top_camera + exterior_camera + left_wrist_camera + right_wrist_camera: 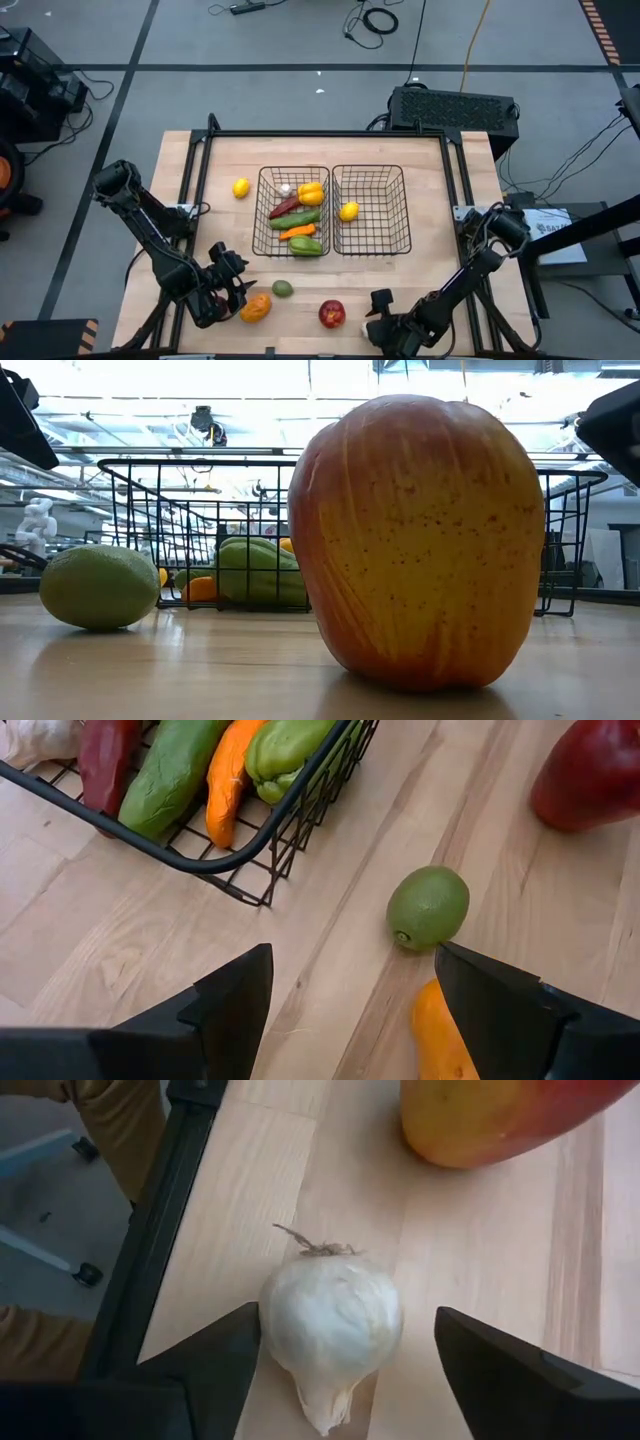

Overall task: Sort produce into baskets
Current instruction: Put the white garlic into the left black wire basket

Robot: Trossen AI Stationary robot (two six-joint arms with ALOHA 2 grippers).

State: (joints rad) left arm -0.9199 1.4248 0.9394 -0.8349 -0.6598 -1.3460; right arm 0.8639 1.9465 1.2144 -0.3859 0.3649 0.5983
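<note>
Right claw point(345, 1370) straddles a garlic bulb point(330, 1325), unclenched; left claw point(226, 285) released over an orange pepper point(256, 307). Left basket point(266, 215) part-filled; right basket point(400, 215) holds one lemon point(348, 211). Apple point(331, 313), lime point(283, 289) remain on the tabletop point(420, 280).

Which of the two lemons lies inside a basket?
The lemon in the right-hand basket, at its left wall. The other lemon lies on the bare table, left of the left basket.
</note>
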